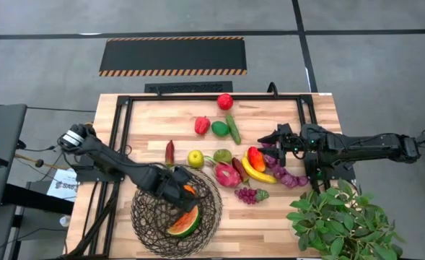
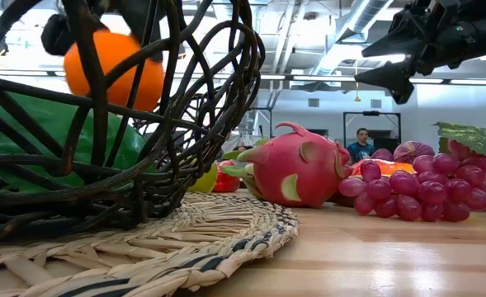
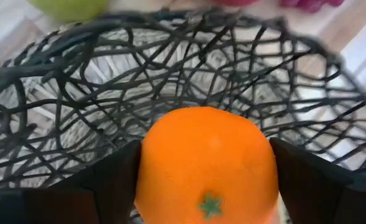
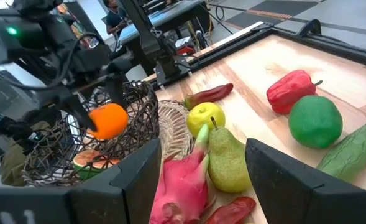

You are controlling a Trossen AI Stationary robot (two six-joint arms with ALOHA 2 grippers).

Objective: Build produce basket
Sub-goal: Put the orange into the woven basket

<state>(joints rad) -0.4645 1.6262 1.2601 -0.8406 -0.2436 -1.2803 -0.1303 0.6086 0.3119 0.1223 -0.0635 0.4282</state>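
Right now the left gripper (image 1: 185, 190) holds the orange (image 3: 207, 163) between its two fingers, gripped at the sides, and hangs over the inside of the basket (image 1: 149, 224). The orange sits above the mesh, not yet resting in it; the low view shows it raised well clear of the basket floor. So what matters is straight down: the drop spot lies directly under the gripper, inside the bowl, beside the watermelon slice (image 1: 185, 222) already lying there. A round fruit has no long axis to line up, so a simple lowering and release should do, though it may roll toward the slice.

Over on the other side, the right gripper (image 1: 271, 139) hovers with its fingers spread and empty above the cluster of loose produce on the bench (image 1: 147, 123), nearest the banana (image 1: 255, 172) and the mango. That arm is the closer one for those pieces; the left is closer to the basket.

The basket is a wide, shallow bowl of dark woven wire, see-through, standing on a pale woven mat (image 2: 226, 235).
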